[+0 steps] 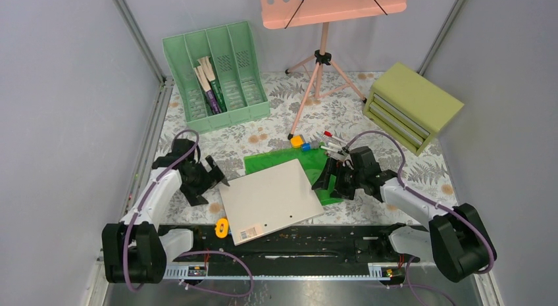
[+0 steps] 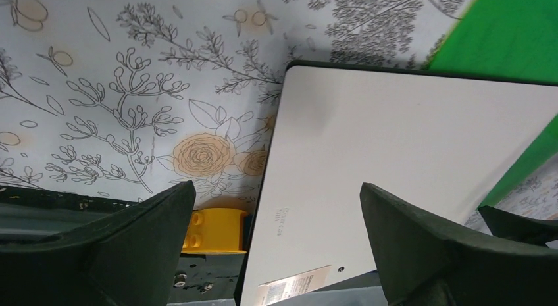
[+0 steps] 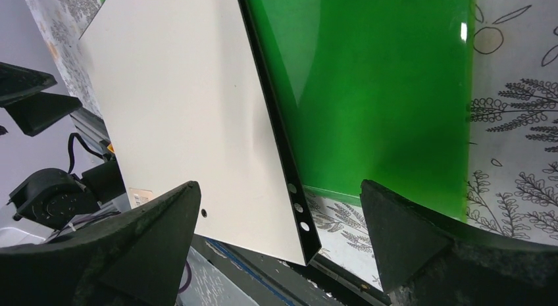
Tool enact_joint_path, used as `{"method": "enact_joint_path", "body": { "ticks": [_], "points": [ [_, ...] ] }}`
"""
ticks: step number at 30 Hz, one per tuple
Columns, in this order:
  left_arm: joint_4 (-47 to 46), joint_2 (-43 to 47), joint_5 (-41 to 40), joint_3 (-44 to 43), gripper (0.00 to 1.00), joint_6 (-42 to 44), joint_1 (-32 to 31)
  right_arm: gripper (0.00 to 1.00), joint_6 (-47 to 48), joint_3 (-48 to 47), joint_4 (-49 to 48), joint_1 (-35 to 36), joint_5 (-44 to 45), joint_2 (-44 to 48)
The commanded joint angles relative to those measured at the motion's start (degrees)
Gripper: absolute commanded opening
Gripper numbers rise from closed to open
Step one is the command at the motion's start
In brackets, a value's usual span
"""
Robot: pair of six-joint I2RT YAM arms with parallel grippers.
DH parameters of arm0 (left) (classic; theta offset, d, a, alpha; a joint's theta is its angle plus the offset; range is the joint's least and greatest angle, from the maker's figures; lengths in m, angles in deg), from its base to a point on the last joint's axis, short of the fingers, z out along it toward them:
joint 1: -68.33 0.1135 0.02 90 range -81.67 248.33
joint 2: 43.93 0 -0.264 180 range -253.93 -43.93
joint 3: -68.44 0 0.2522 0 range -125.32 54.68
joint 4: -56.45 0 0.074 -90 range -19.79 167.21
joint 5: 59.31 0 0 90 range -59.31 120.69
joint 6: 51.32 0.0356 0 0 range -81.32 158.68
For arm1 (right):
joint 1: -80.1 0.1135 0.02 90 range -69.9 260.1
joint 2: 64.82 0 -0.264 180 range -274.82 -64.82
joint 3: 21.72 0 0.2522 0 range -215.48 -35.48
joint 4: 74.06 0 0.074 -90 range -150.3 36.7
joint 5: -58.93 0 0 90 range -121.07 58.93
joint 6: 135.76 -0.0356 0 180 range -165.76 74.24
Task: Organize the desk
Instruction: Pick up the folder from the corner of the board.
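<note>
**Top view.** The desk (image 1: pixel 263 131) is filling the floor of the cell, its pale fern-and-flower cloth running out to aluminium rails on the left and near sides. A flat white panel (image 1: pixel 271 197) is lying at the centre, tilted, its near corner hanging over the black base rail at 6 o'clock. Its far corner is overlapping a glossy green sheet (image 1: pixel 309 162). The left gripper (image 1: pixel 217 176) is sitting just beside the panel at 9 o'clock, and the right gripper (image 1: pixel 324 186) is sitting at 3 o'clock over the sheet. A slotted green file rack (image 1: pixel 217 72) is standing at 11 o'clock, a pink music stand (image 1: pixel 322 56) at 12 and an olive drawer box (image 1: pixel 411 105) at 2. Small coloured blocks (image 1: pixel 297 141) are lying by the stand's foot.

**Left wrist.** The left gripper (image 2: pixel 276 186) is hanging spread wide and holding nothing, above the panel's (image 2: pixel 408 154) black-edged left side. A yellow block (image 2: pixel 214 230) is lying at 6 o'clock beside that edge. The cloth (image 2: pixel 99 89) is lying bare at 10 o'clock.

**Right wrist.** The right gripper (image 3: pixel 279 184) is also gaping wide, straddling the panel's (image 3: pixel 177 108) thin dark edge where it is crossing the green sheet (image 3: pixel 368 89). The desk (image 3: pixel 513 122) is showing at 3 o'clock.
</note>
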Motion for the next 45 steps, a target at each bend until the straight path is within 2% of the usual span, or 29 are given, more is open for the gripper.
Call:
{"method": "enact_joint_path", "body": {
  "ticks": [1, 19, 23, 29, 38, 45],
  "points": [
    [-3.6, 1.1, 1.5, 3.0, 0.98, -3.5, 0.3, 0.99, -0.9, 0.1, -3.4, 0.3, -1.4, -1.9],
    [-7.5, 1.8, 4.5, 5.9, 0.92, -5.3, 0.4, 0.99, 0.3, -1.2, -4.2, 0.3, -6.5, -4.9],
    [-9.9, 2.8, 5.7, 7.6, 0.91, -6.3, 0.3, 0.99, 0.6, -2.4, -0.9, 0.3, -6.2, -6.0],
    [-11.7, 3.6, 7.9, 9.1, 0.86, -6.7, 0.3, 0.99, -0.1, -3.5, 0.2, 0.3, -10.2, -8.5],
    [-12.5, 6.5, 10.9, 7.5, 0.70, -5.6, 0.3, 0.99, -5.1, 1.2, -9.7, 1.0, -14.5, -8.8],
    [-11.7, 7.7, 16.0, 5.5, 0.62, -3.7, 0.3, 0.94, -5.3, 1.7, -12.6, 1.1, -15.8, -10.1]
  ]
}}
